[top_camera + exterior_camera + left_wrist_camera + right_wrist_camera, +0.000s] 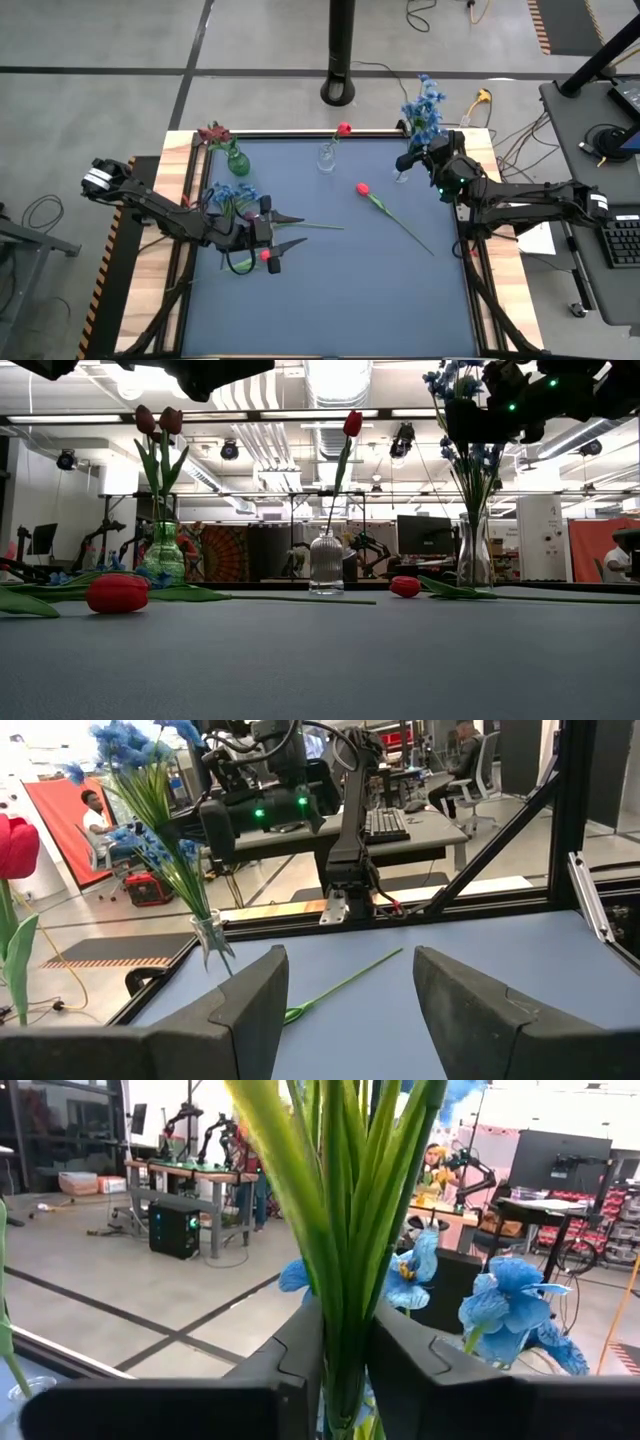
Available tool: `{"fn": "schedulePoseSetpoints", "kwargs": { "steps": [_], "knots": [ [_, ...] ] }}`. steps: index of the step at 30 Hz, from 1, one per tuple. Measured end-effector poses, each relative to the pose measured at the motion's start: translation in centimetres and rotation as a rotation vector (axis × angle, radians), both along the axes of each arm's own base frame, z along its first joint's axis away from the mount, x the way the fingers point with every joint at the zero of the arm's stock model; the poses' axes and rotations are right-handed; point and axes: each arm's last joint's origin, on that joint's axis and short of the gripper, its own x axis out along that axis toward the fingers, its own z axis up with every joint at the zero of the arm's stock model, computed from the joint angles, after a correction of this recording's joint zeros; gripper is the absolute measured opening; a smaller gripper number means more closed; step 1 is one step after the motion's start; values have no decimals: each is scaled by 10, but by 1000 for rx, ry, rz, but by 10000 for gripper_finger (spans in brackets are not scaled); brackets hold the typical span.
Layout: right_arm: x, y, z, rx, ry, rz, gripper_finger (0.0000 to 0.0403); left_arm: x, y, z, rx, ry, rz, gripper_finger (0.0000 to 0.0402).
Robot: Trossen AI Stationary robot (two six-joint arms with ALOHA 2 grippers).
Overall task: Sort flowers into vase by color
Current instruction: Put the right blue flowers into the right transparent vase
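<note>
The right gripper (412, 158) is hanging at the table's far right corner, its jaws clenched on the green stems of the blue bunch (423, 105) standing in the clear vase (474, 560); the left gripper (292, 229) is waiting over the near-left area with its jaws released, holding nothing; a loose red tulip (363, 188) is lying mid-table, its stem running diagonally away from the bud toward the near right, and the right arm looks nearer to it; a second red bud (265, 255) and loose blue flowers (232, 192) are lying just beside the left arm; the green vase (237, 160) is holding maroon blooms, the middle vase (327, 156) one red tulip.
</note>
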Motion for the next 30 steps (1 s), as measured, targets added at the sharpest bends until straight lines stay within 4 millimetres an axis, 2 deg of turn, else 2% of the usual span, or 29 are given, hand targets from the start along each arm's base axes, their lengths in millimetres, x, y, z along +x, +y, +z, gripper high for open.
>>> {"fn": "schedulePoseSetpoints", "kwargs": {
  "steps": [23,30],
  "knots": [
    [-2,0,-12,90,14,-42,184,0,1,-2,3,14,26,199],
    [-3,2,-10,139,33,-36,219,0,1,-2,3,14,26,199]
  ]
}}
